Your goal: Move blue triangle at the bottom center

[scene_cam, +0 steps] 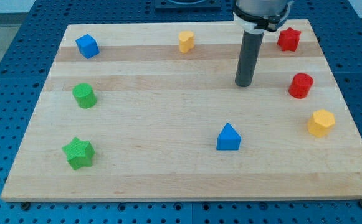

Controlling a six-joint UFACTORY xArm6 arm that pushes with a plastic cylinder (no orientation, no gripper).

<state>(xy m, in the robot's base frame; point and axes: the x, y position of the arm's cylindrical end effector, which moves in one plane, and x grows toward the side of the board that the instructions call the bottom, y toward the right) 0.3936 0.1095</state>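
Right now the blue triangle [228, 137] sits low on the surface [168, 168], slightly toward the view's right of centre, while my tip [243, 84] stands low over the board beyond it — no gripper here, only a bare rod. Pushed off-centre, the triangle could twist away — missing bottom centre.

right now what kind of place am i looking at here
Probably a robotics lab test bench: a wooden board lies on a blue perforated mounting table, with small blocks like the blue triangle and green star spread out, and my tip beyond the triangle.
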